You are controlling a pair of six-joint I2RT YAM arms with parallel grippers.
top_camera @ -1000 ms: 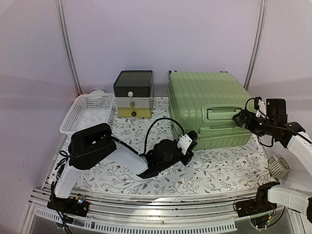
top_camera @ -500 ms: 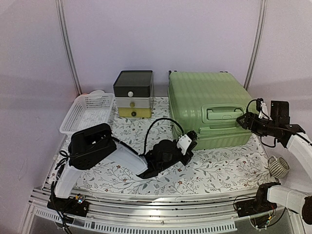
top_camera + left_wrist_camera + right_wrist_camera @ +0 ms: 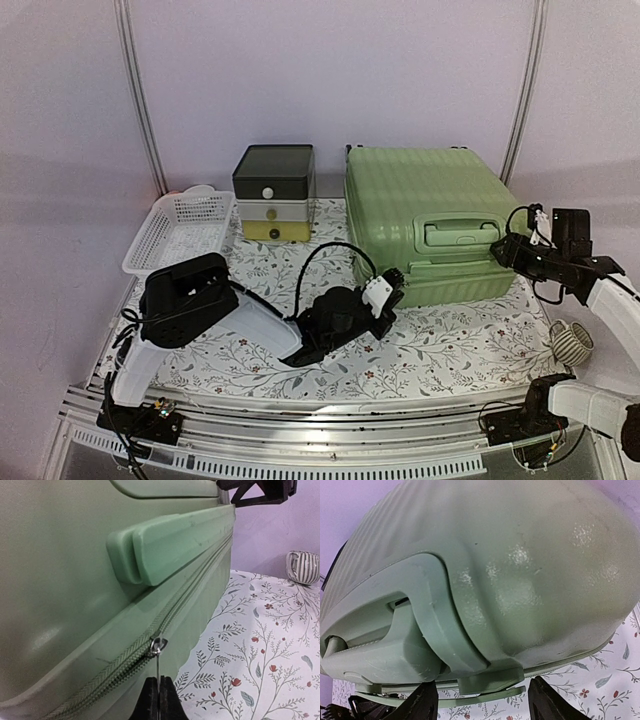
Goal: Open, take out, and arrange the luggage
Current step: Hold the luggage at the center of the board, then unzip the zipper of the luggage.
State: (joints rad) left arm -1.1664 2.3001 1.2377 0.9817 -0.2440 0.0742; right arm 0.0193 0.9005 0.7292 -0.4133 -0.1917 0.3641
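The luggage point(image 3: 425, 225) lies flat at the far right of the tabletop point(image 3: 450, 345), lid shut and zipped, nothing taken out yet. From above, my left end effector point(image 3: 385, 290) is at its near left corner, just as it was a second ago. My right end effector point(image 3: 500, 250) is at the right end of the front face; it has barely shifted, but its jaws have drawn in from their widest. I judge that this side is settling in to brace the shell while the left one draws the zip, so opening has hardly begun. Well to the left stand a dark-lidded drawer box point(image 3: 273, 192) and a white mesh basket point(image 3: 180, 230), both out of my way. A striped cup point(image 3: 570, 343) sits near my right arm's elbow (worth minding if that arm swings back). In the left wrist view my left end effector point(image 3: 159, 702) is pinched tight on the thin zipper pull point(image 3: 158, 645), whose slider sits on the closed seam below a raised foot of the luggage point(image 3: 65, 570). The seam runs away toward the far corner, and the cup point(image 3: 302, 566) shows beyond it. In the right wrist view my right end effector point(image 3: 482, 702) has its fingers point(image 3: 422, 702) moderately apart, to either side of the lower rim under the recessed handle of the luggage point(image 3: 530, 570). They hold nothing that I can see.
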